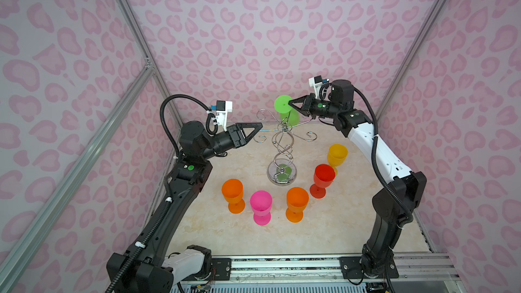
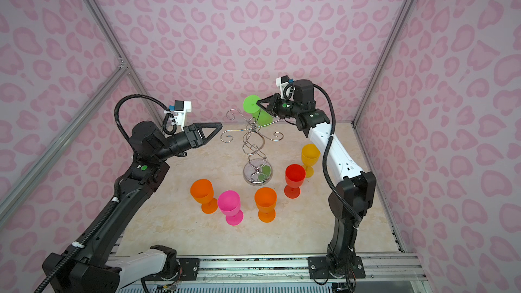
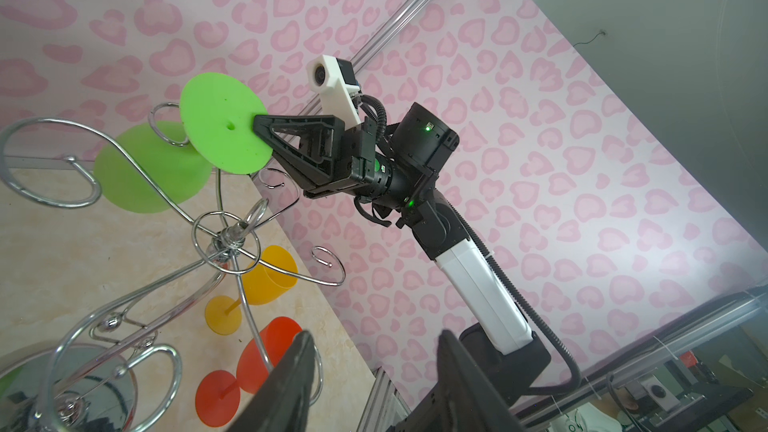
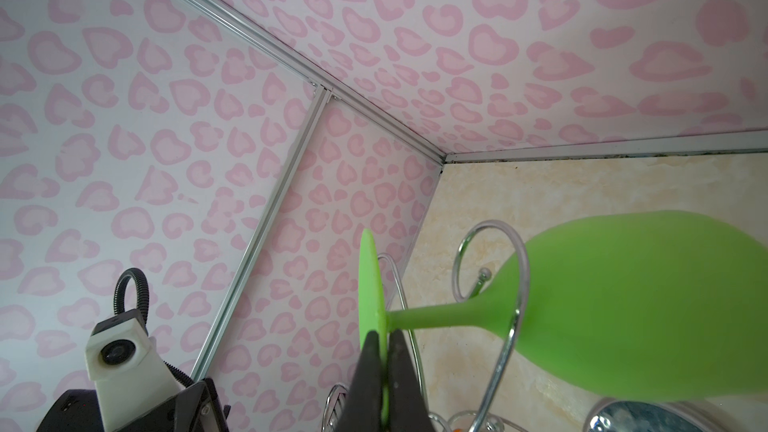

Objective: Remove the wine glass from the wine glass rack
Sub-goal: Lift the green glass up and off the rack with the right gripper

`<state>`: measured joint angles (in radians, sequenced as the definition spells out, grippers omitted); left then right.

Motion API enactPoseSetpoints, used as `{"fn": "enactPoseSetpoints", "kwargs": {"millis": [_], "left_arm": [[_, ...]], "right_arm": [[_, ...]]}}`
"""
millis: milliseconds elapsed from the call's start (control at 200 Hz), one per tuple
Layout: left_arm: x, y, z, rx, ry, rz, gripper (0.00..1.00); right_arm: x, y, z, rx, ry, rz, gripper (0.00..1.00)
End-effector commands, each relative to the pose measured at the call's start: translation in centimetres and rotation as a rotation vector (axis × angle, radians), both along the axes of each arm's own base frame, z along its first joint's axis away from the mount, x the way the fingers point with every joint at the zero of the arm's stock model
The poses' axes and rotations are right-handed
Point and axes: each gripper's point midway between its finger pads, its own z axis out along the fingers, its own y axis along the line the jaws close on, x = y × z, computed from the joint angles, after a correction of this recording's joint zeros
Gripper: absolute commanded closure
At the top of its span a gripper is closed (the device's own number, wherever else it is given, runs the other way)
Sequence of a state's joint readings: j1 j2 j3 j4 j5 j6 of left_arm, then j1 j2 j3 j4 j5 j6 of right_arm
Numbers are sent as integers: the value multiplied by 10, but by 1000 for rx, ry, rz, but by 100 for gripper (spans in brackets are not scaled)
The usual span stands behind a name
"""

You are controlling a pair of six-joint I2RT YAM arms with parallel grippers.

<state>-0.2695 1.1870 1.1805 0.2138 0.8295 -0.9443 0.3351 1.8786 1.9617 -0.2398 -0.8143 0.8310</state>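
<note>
While your right gripper (image 4: 384,336) had its jaws pinched nearly shut on the flat foot of the green wine glass (image 4: 623,305), the glass was not yet free of the wine glass rack (image 1: 282,175). In the right wrist view the stem ran through one curled hook arm, the wire crossing just where the stem meets the bowl. In both top views the glass hung tilted on the rack's rear side, near the back edge of the bench (image 1: 225,238), with its foot uppermost and its bowl pointing down and away.

Your left gripper (image 1: 260,125) hovered beside the hook arms on the side toward the bench's left edge. Its jaws stood about half apart and held nothing.

I judged the step in hand to be the withdrawal itself, with the grasp made and the lift-out barely begun. The next move called for drawing the stem out along the hook's open end, keeping it level with the wire so the bowl could not catch and drag the light rack over. Only then should you have carried the glass down to a bare patch of bench, clear of the five coloured glasses (image 1: 260,207) standing between the rack and the front edge.
</note>
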Motion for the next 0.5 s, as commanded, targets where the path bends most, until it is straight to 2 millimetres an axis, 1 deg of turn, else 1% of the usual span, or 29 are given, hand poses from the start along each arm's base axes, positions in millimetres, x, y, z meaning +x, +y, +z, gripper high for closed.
{"fn": "enactPoseSetpoints", "kwargs": {"millis": [0,125,365,495], "left_arm": [[-5,0,4,3,-32,-7,50],[-5,0,4,3,-32,-8,50],[-5,1,4,3,-32,-7,50],[-5,1,4,3,-34,-7,50]], "right_arm": [[-2,7,6,18,-26,31,98],[-5,10,3,15,-21,39,98],[-8,8,-1,17,-14,40,98],[-8,12,2,40,-12,54,98]]}}
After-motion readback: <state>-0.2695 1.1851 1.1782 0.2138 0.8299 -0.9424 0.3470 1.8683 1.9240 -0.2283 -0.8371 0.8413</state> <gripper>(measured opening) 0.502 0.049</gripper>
